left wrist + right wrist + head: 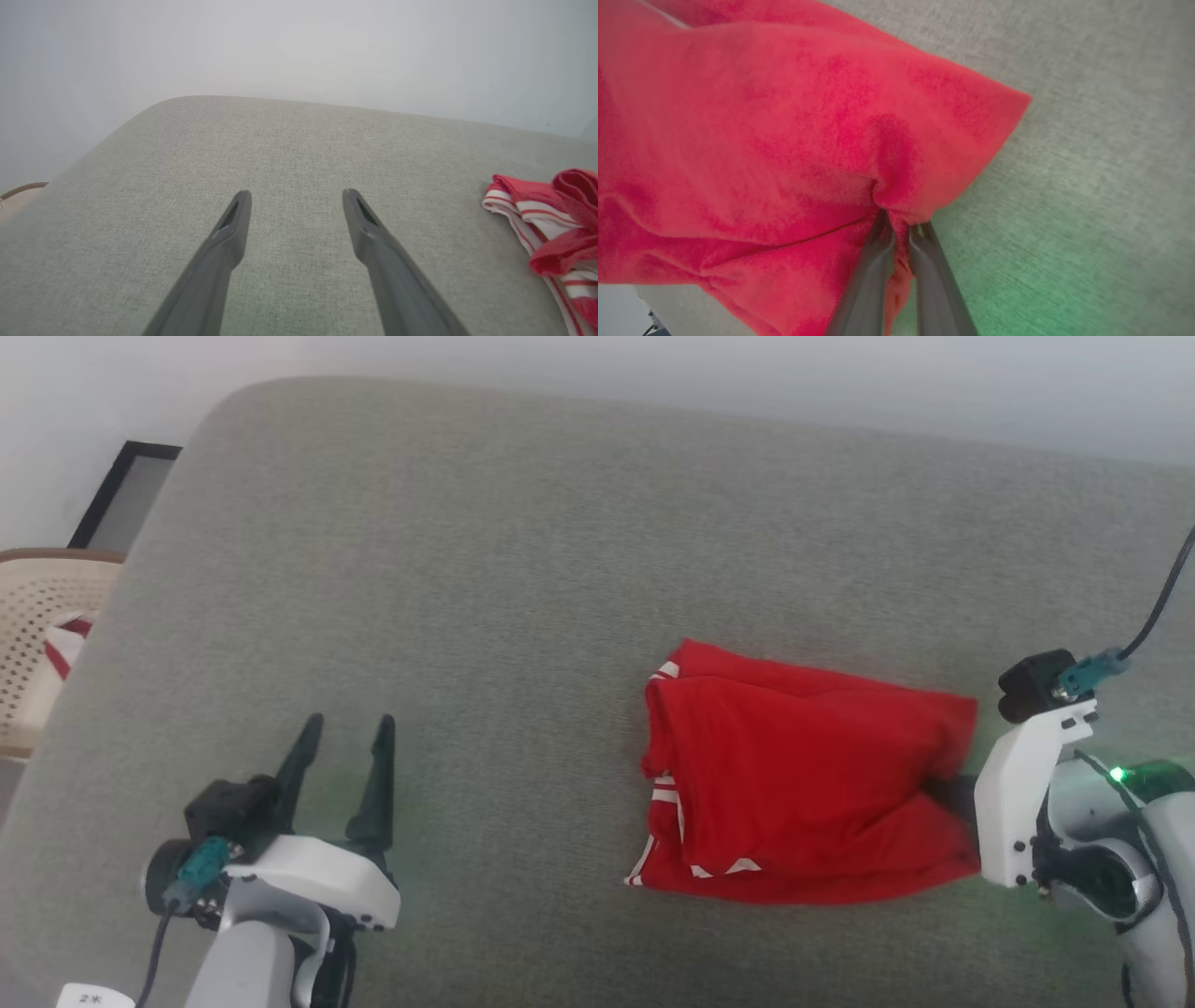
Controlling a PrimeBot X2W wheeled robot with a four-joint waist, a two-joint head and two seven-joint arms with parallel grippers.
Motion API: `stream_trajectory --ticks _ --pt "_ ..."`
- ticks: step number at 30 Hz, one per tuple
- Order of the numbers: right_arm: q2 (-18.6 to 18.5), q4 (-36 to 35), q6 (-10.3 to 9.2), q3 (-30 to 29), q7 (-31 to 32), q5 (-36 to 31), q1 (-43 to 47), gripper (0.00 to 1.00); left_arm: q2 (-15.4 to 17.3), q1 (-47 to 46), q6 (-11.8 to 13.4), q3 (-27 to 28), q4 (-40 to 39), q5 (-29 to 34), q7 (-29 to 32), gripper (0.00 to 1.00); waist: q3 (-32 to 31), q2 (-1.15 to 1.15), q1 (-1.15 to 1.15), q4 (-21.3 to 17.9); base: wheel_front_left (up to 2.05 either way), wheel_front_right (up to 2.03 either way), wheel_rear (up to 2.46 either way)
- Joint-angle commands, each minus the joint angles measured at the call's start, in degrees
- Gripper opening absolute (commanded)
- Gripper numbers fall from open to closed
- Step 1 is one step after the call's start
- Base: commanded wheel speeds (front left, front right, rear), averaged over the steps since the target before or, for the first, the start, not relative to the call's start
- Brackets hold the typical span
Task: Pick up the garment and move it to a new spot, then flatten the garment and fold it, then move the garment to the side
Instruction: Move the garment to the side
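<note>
Garment [803, 784] folded into a compact red packet, lying on the right half of the padded grey surface [523, 523], toward its near edge. Handling, as judged from the drape: soft, light jersey with no stiffness, so a hold on one layer alone would probably let the packet sag open. The better hold takes the whole stack at a folded edge. The right hand [901, 224] meets the packet at its right edge, fingers pressed together on a puckered bunch of red cloth; how many layers sit inside the pinch cannot be told. The left hand [349, 721] hovers well apart from the garment, fingers spread wide, holding nothing. Appearance: plain red cloth faces outward. Red-and-white striped trim and slivers of white show along the packet's left edge — no lettering is visible. The folds are loose, with a shallow ridge across the top layer.
</note>
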Motion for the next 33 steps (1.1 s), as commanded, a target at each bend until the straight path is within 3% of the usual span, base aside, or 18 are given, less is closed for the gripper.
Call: stream_trajectory --ticks 1,8,18,29,33 --pt "-1.11 -0.12 -0.21 -1.20 -0.48 -1.15 -0.18 0.00 0.44 -1.20 -0.14 -0.14 -0.20 0.10 -0.23 1.00 0.13 0.00 0.00 -1.04 0.00 0.00 0.00" --pt "-3.17 -1.39 -0.14 -5.51 -0.34 -2.47 -1.58 0.00 0.90 -3.16 -0.14 -0.53 -0.87 -0.25 -0.23 1.00 1.07 0.00 0.00 -4.23 0.00 0.00 0.00" --pt "-8.16 -0.67 -0.14 -11.77 -0.10 -5.51 -5.25 0.00 1.04 -7.46 -0.15 -3.97 -0.80 0.69 -0.23 1.00 3.82 0.00 0.00 -11.89 0.00 0.00 0.00" --pt "-13.13 2.28 -0.13 -12.67 -3.23 -9.43 -11.46 0.00 2.72 -13.97 -0.15 -8.96 0.16 1.11 -0.22 1.00 7.89 0.00 0.00 -20.70 0.00 0.00 0.00" --pt "-15.02 6.08 -0.13 -11.47 -7.98 -10.79 -15.45 0.00 3.85 -17.54 -0.15 -11.70 1.11 0.82 -0.21 1.00 10.28 0.00 0.00 -23.82 0.00 0.00 0.00"
